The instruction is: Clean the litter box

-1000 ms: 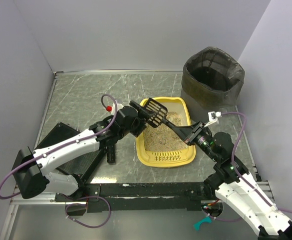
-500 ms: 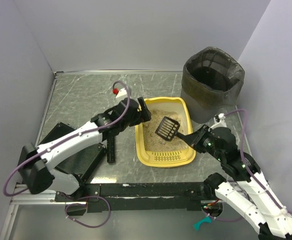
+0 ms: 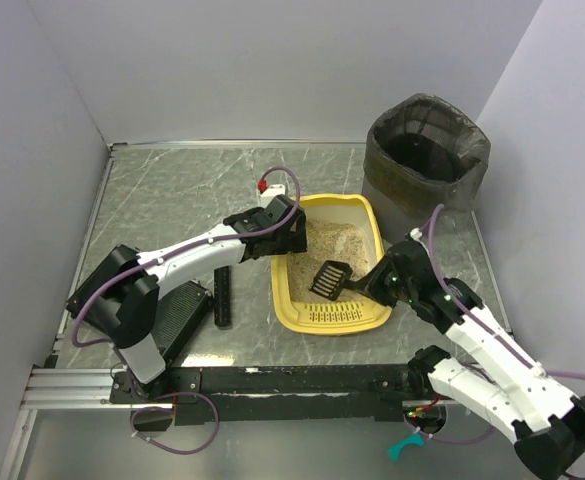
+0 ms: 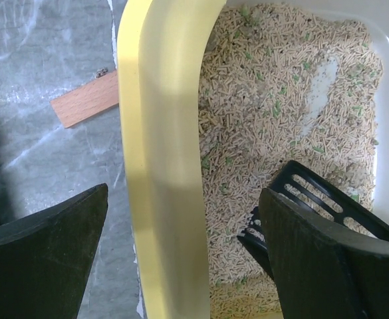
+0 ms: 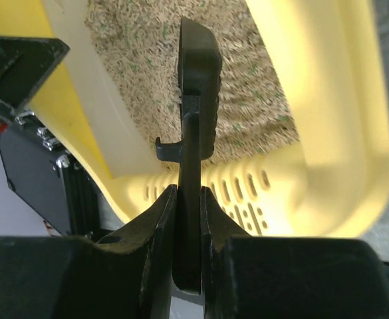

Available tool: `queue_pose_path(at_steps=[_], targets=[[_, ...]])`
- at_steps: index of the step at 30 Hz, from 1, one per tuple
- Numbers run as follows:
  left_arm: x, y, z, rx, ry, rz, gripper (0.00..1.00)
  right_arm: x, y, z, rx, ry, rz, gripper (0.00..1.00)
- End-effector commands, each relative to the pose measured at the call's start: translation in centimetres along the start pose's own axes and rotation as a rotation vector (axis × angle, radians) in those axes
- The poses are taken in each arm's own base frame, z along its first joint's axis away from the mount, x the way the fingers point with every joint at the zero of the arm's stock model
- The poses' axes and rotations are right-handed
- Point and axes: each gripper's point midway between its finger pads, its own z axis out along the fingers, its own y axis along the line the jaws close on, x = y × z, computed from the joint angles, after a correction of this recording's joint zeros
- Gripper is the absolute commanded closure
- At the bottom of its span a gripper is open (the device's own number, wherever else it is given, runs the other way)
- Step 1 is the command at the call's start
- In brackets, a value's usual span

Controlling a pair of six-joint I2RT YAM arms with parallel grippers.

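The yellow litter box (image 3: pixel 280 296) sits mid-table with beige litter (image 3: pixel 342 240) inside and a slotted grille (image 3: pixel 334 315) at its near end. A black slotted scoop (image 3: pixel 329 279) rests head-down in the litter, and my right gripper (image 3: pixel 374 283) is shut on its handle. In the right wrist view the scoop (image 5: pixel 197 93) stands edge-on between the right gripper's (image 5: pixel 187 193) fingers, above the grille (image 5: pixel 247 196). My left gripper (image 3: pixel 286 233) is open and straddles the litter box's left rim (image 4: pixel 164 133). The left gripper (image 4: pixel 184 196) holds nothing, and the scoop (image 4: pixel 317 199) lies just beyond its right finger.
A dark grey round bin (image 3: pixel 427 160) with a bag liner stands at the back right. A black flat pad (image 3: pixel 177 312) and a black bar (image 3: pixel 222 296) lie left of the litter box. A small wooden strip (image 4: pixel 84 100) lies on the table beside the rim. Walls close in on three sides.
The left gripper has opened wide and moved down, onto the litter box's left rim. The right arm has brought the scoop down from above the box into the litter.
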Motion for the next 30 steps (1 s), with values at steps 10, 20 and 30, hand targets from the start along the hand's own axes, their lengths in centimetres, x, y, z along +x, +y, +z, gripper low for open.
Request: queue_pose_path(at_steps=[10, 20, 30], targets=[[0.8, -2.3, 1.3, 0.108, 0.034, -0.058, 0.07, -2.0, 1.7, 6.4, 0.012, -0.097, 0.149, 1.0], [2.7, -3.1, 1.5, 0.204, 0.103, -0.074, 0.15, -3.4, 1.3, 9.9, 0.002, -0.258, 0.274, 1.0], [2.8, -4.1, 1.1, 0.257, 0.13, -0.081, 0.17, -3.6, -0.3, 13.5, 0.042, -0.343, 0.38, 1.0]])
